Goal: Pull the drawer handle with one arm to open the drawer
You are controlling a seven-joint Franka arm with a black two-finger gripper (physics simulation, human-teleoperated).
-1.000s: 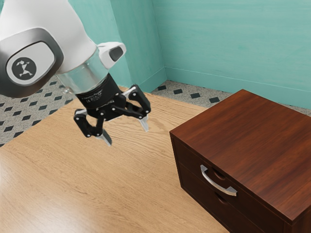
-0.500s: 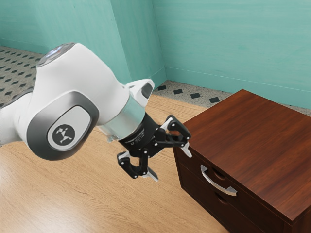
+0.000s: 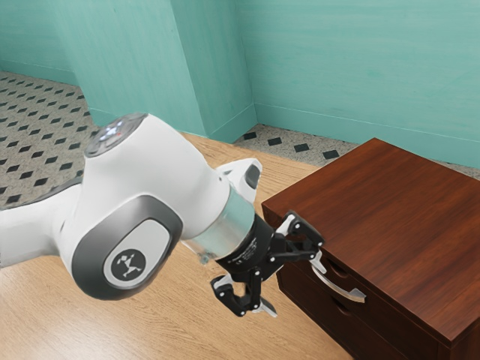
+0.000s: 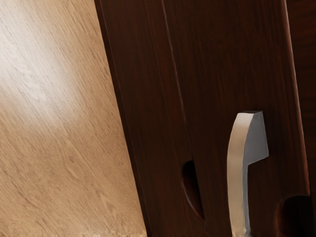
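A dark wooden cabinet (image 3: 390, 217) stands at the exterior view's right with two drawers in its front. The upper drawer (image 3: 341, 289) looks flush with the cabinet front and carries a curved silver handle (image 3: 335, 281). My gripper (image 3: 292, 281) is open right in front of the drawer, at the handle's left end; one finger reaches up by the handle's end, the other hangs lower toward the tabletop. In the wrist view the silver handle (image 4: 243, 173) rises close before my hand against the dark drawer front (image 4: 207, 89).
The cabinet sits on a light wooden tabletop (image 3: 112, 315). Teal walls (image 3: 337, 60) and a strip of patterned tile floor (image 3: 45, 127) lie behind. My white arm (image 3: 142, 225) comes in from the exterior view's left. A lower drawer (image 3: 352, 330) sits beneath the upper one.
My arm has swung down and toward the exterior view's right, bringing the open gripper from mid-air over the tabletop to the drawer front beside the handle. The drawer has not moved.
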